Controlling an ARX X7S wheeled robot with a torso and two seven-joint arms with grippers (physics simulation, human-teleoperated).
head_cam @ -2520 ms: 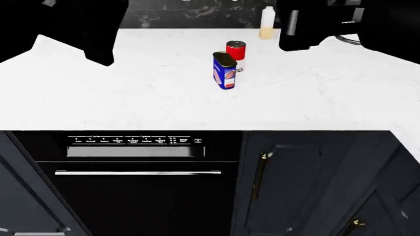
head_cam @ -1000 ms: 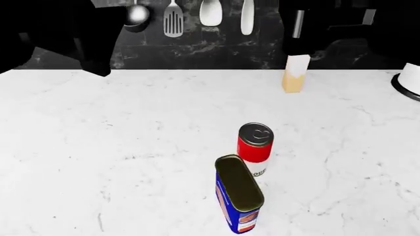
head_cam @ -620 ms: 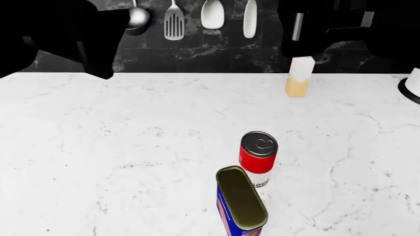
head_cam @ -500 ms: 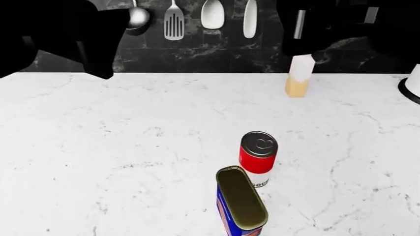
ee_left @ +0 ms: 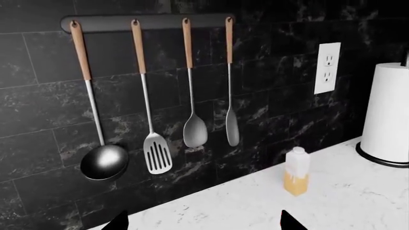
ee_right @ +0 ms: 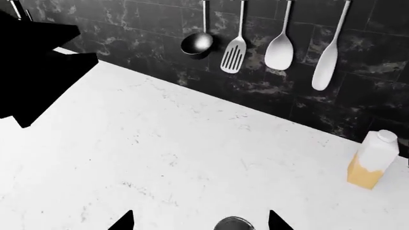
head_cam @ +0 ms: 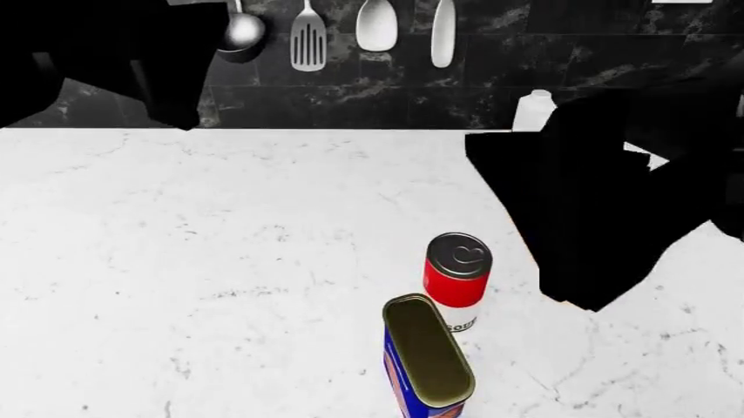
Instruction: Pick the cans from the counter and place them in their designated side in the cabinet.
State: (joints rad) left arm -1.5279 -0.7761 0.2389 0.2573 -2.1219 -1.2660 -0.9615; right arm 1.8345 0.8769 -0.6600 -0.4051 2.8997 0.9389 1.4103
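Note:
The red-and-white round soup can (head_cam: 457, 280) with a grey lid stands on the white marble counter (head_cam: 209, 261). The blue oblong can (head_cam: 424, 361) with a gold lid stands just in front of it. My right gripper (head_cam: 593, 287) hangs as a black shape just right of the soup can; in the right wrist view (ee_right: 199, 225) its jaws are spread wide and empty, with the soup can's grey lid (ee_right: 234, 224) between the fingertips and below them. My left gripper (ee_left: 201, 223) is open and empty, raised at the far left of the counter, facing the wall.
A white and tan carton-like bottle (ee_right: 374, 160) stands at the back by the black tiled wall. Several utensils hang on a rail (ee_left: 147, 21). A paper towel roll (ee_left: 388, 115) stands at the back right, beside a wall outlet (ee_left: 327, 67).
The right arm has swung down from the top right to just right of the soup can, hiding most of the bottle. The cans, the left arm and the view have held still.

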